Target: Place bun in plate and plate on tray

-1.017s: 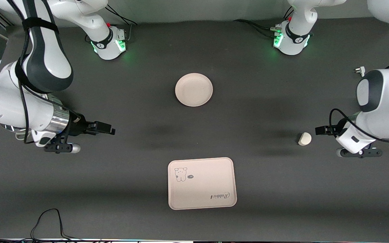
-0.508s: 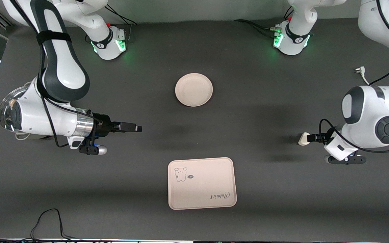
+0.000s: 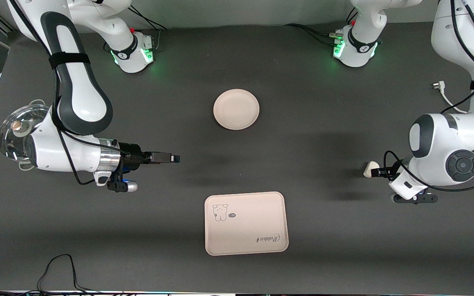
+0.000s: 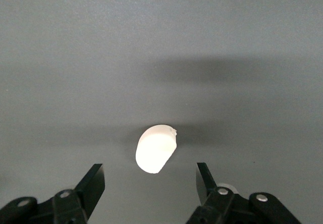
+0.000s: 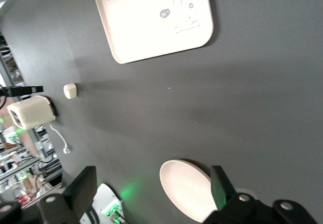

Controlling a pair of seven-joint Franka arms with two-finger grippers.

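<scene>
Over the bun (image 4: 156,148) hangs the left gripper (image 4: 150,183), spread wide; right gripper (image 3: 174,158) also spread, tilted down above the table (image 3: 303,123).

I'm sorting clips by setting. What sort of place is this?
Probably a robotics lab bench: two arms bolted to a dark table, loose cables, and staged props only, namely a bun, plate and tray.
</scene>
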